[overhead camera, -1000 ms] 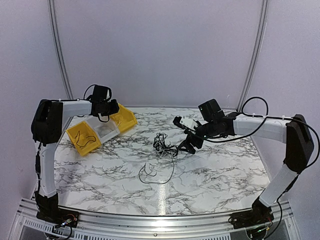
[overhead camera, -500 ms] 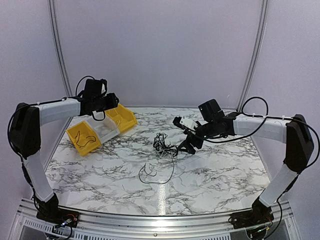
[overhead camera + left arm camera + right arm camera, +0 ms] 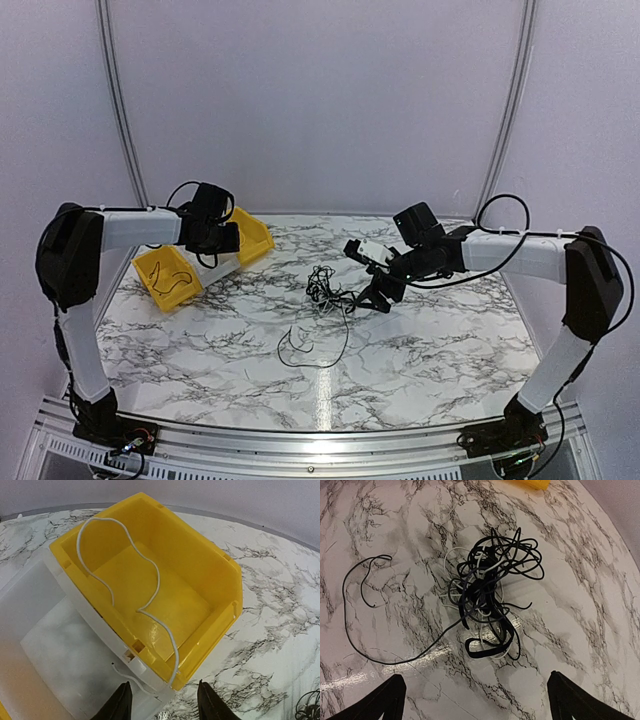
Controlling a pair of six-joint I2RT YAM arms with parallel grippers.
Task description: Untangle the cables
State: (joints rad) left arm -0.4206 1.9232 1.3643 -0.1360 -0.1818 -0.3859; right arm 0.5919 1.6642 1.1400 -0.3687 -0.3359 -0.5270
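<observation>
From above, the left arm (image 3: 130, 228) bends at the shoulder and runs its forearm level toward the middle. The left hand (image 3: 222, 240) hangs over a row of three bins at the far left of the marble surface (image 3: 430, 350). Those are a yellow bin (image 3: 163, 277) with a black cable (image 3: 172, 279) lying in it, a clear bin (image 3: 213, 265), and a second yellow bin (image 3: 252, 234) farthest back. The right arm (image 3: 515, 252) reaches in from the right with its wrist dipped. The right hand (image 3: 376, 296) sits low, just beside the cables (image 3: 322, 286), a black tangle near the middle of the surface. One long strand (image 3: 312, 350) trails from the tangle toward the bases and ends in an open loop.

The left wrist camera looks down into the second yellow bin (image 3: 200, 575). The left hand (image 3: 165, 705) has its fingers (image 3: 120, 706) spread, with nothing between them. A white cable (image 3: 150, 595) snakes across the bin floor and over the near rim, its end by the clear bin (image 3: 45, 645). The edge of the tangle (image 3: 307, 711) shows in the lower right corner.

The right wrist camera shows the right hand (image 3: 480, 700) spread wide, its fingers (image 3: 385, 700) at the lower corners and gripping nothing. The cables (image 3: 487, 595) lie on the marble ahead of them. They are mostly black, with a few pale strands inside.
</observation>
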